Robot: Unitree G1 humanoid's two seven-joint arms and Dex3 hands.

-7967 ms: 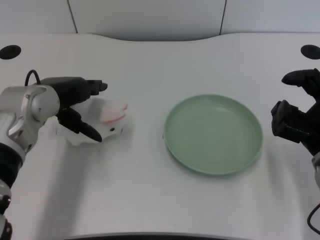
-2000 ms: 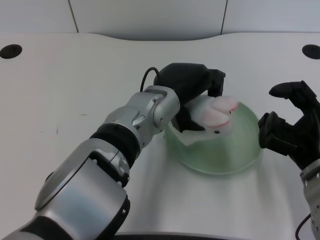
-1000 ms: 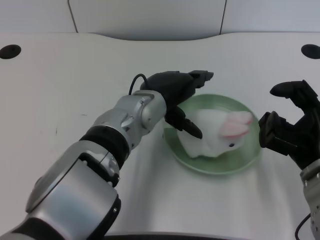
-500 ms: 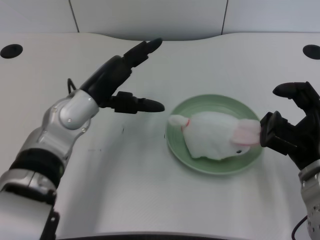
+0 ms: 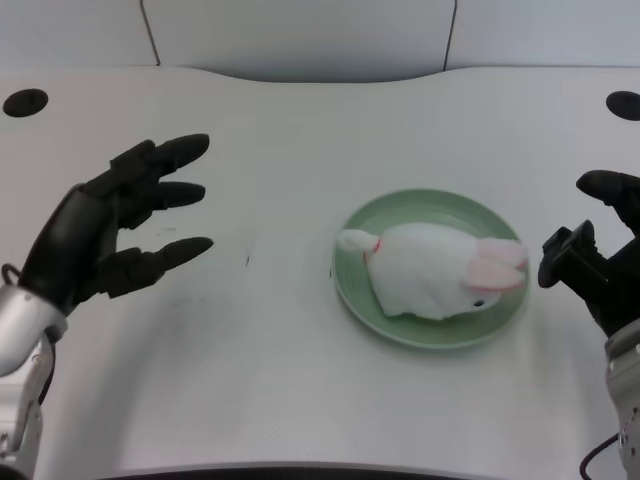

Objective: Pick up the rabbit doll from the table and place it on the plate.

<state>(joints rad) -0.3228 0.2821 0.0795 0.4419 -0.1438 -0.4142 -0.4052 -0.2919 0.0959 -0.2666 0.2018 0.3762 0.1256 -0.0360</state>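
Note:
A white rabbit doll (image 5: 430, 279) with pink ears lies on its side on the green plate (image 5: 360, 300), its head toward the right and its tail at the plate's left rim. My left hand (image 5: 100, 230) hovers over the table far to the left of the plate, fingers spread apart and holding nothing. It is well clear of the doll.
My right hand (image 5: 600, 262) waits at the right edge, just beside the plate's right rim. Two dark round holes (image 5: 24, 102) (image 5: 622, 104) mark the table's far corners. A small dark speck (image 5: 247, 261) lies on the white table between my left hand and the plate.
My left hand has drawn back to the left and toward me, away from the plate, still spread. The rabbit doll stays lying on the plate.

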